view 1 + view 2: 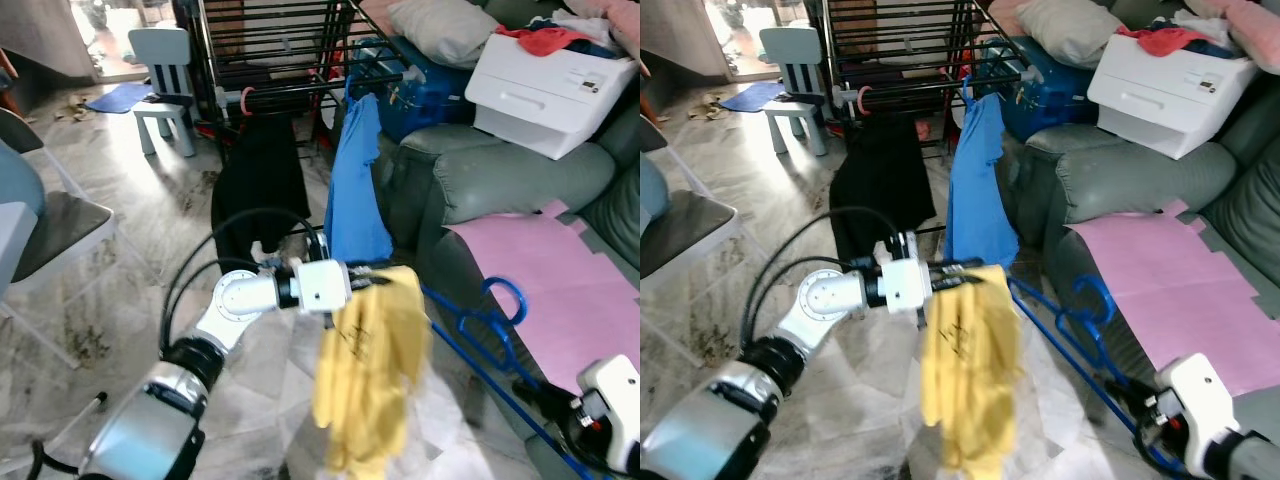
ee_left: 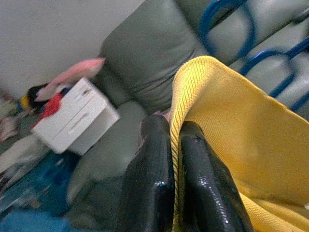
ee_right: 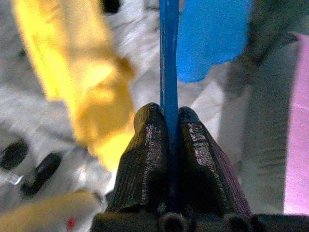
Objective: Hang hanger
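Left gripper [image 2: 175,140] stretched forward, fingers pinching yellow cloth [image 1: 370,370] draped below it, right gripper [image 3: 170,118] low, clamped on blue hanger [image 1: 490,325] angling toward the cloth

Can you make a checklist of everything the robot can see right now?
Surface: marble floor, dirty in patches.
Job's things: yellow garment hanging from left gripper; blue hanger in right gripper; drying rack holding black garment and blue shirt.
Clutter: white box, pink sheet on grey sofa.
Grippers: both fingers shut.
Cables: black cable looping over left arm.
Surroundings: small chair.
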Controlling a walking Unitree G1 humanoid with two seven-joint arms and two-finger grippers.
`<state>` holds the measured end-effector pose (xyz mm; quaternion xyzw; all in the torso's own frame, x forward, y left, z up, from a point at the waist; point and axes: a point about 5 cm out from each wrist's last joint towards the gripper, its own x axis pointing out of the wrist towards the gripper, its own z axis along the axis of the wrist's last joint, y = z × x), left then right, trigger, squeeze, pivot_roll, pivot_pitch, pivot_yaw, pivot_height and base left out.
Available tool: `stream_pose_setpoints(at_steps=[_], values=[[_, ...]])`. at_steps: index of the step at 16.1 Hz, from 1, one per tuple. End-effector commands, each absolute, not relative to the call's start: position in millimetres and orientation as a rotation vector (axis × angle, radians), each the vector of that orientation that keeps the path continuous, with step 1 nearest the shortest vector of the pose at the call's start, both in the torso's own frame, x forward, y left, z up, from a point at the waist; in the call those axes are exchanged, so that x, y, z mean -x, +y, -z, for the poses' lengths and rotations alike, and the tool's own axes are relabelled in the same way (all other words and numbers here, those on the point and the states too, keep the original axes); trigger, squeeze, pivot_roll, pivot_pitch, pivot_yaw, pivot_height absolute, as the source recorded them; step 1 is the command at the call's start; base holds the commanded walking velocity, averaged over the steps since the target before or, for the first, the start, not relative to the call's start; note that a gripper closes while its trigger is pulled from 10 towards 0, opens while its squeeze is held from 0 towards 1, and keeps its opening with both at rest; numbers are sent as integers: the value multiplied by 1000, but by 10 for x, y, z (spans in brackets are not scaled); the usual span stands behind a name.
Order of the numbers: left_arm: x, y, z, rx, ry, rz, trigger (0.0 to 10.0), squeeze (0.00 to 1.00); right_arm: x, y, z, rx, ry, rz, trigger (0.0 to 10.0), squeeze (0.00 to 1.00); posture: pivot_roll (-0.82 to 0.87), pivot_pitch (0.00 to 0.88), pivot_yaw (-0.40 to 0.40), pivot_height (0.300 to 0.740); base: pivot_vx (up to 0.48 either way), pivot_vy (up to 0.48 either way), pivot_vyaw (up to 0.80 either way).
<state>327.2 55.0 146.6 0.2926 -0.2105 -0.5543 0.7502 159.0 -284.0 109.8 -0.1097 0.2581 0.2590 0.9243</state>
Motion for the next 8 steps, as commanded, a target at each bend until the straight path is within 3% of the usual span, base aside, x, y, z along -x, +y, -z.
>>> stream_pose_setpoints(at_steps=[1, 8], values=[[-3374, 550, -1576, -643, -465, 1139, 10000, 0, -1585, -2827, -1335, 259, 495, -593, 10000, 0, -20, 0, 4, 740, 0, 0, 0], [-3429, 604, -1517, -713, -427, 1090, 10000, 0, -1528, -2692, -1655, 309, 480, -748, 10000, 0, -20, 0, 9, 740, 0, 0, 0]])
